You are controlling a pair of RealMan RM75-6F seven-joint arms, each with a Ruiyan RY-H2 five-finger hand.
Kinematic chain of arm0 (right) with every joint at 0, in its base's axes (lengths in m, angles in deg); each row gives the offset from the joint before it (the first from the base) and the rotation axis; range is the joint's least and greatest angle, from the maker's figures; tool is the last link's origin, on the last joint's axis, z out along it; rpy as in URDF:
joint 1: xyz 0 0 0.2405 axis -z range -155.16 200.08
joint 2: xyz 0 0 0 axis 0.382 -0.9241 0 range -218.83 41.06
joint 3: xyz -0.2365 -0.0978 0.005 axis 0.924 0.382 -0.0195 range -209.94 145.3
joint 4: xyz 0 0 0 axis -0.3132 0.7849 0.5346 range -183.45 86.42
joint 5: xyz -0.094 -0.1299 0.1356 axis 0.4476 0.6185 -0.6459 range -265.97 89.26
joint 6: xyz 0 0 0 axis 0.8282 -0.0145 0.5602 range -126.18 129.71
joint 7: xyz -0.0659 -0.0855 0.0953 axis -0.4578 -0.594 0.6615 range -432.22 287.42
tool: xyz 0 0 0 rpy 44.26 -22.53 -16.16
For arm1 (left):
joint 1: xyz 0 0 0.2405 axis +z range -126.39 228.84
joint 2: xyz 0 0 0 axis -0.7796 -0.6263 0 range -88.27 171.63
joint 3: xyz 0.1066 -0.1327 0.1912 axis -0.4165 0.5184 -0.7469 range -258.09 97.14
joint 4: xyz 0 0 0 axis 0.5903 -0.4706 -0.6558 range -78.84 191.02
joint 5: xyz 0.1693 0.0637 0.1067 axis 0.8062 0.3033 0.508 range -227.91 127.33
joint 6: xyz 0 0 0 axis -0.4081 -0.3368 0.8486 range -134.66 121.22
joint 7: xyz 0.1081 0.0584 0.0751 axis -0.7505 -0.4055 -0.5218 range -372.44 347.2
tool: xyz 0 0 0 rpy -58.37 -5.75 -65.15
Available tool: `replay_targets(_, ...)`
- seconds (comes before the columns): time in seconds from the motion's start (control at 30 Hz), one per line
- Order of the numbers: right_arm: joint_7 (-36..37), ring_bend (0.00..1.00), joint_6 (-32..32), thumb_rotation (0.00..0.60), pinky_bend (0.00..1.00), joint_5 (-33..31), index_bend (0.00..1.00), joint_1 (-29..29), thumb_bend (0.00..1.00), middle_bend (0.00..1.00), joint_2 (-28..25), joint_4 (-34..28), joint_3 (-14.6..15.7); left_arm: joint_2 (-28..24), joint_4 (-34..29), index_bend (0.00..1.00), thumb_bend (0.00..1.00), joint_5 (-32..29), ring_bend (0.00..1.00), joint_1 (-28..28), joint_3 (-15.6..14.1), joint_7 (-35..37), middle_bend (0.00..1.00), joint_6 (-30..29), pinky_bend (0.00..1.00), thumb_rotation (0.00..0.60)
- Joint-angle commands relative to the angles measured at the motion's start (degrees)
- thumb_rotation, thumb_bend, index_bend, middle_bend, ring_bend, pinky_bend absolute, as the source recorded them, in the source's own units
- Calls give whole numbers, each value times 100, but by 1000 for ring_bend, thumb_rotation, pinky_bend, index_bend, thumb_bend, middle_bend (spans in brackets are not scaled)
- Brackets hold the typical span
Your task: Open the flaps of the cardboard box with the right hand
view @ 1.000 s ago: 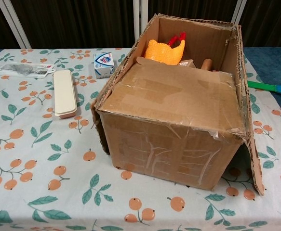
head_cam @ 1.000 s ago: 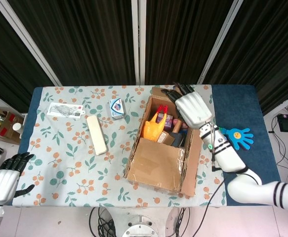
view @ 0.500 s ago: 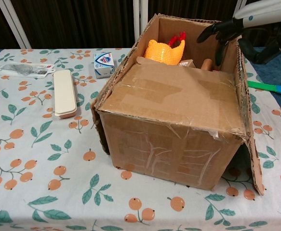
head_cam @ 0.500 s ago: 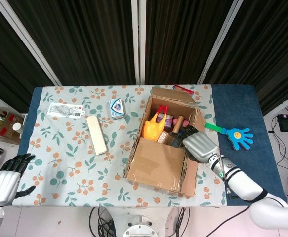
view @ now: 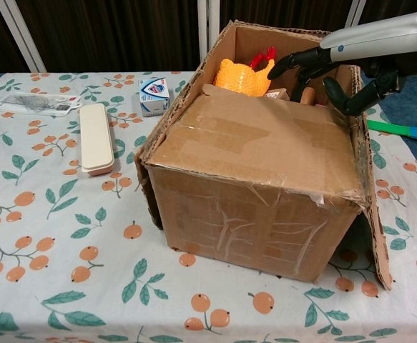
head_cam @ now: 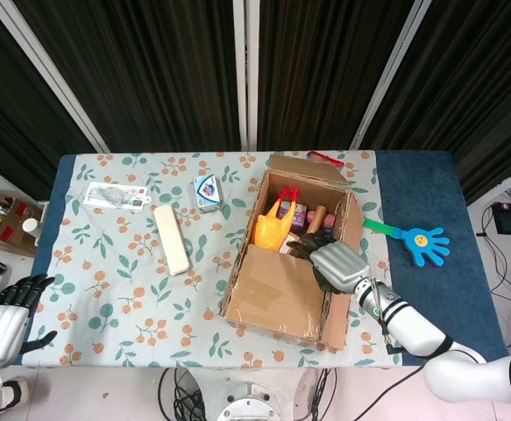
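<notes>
The cardboard box [head_cam: 277,294] [view: 254,207] stands mid-table. Its near flap [view: 258,146] lies flat across the top, the far flap [view: 287,46] stands upright, and the right flap [view: 376,236] hangs down the side. A yellow rubber chicken [head_cam: 273,226] [view: 245,75] and other items show in the uncovered far half. My right hand [head_cam: 334,263] [view: 333,64] hovers over the opening at the box's right wall, fingers apart and pointing left, holding nothing. My left hand [head_cam: 1,320] hangs off the table's near-left corner, holding nothing.
A long cream case [head_cam: 171,239] [view: 96,138], a small blue-and-white carton [head_cam: 207,191] [view: 153,96] and a flat plastic packet [head_cam: 115,196] lie left of the box. A blue hand-shaped clapper [head_cam: 417,241] lies to the right on the blue cloth.
My right hand has come from the box's far end down along its right wall, then leftward over the opening by the near flap. The flaps and the left hand have not visibly moved.
</notes>
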Motion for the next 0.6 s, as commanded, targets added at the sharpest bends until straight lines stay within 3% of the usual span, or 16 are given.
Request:
replay_targets(0.03,311,0,-58,600,0,183,0,74,895,248,5,-51,-34,5,2,144,0,1,139,-1,2,3,135,-3,233,600)
replay_targets(0.2,788,0,-50,600,0,580,0,237,918,271,-75,-132,-116,-2,-5,144,0,0,139,9,-5,-21,135,-13,233,600)
replay_targets(0.6,1879,0,624,600,0,2065,0,841,934,317,-442,-467,-329,-24,-133,144,0,40,139,-12,4,-171,135,-21,233,600)
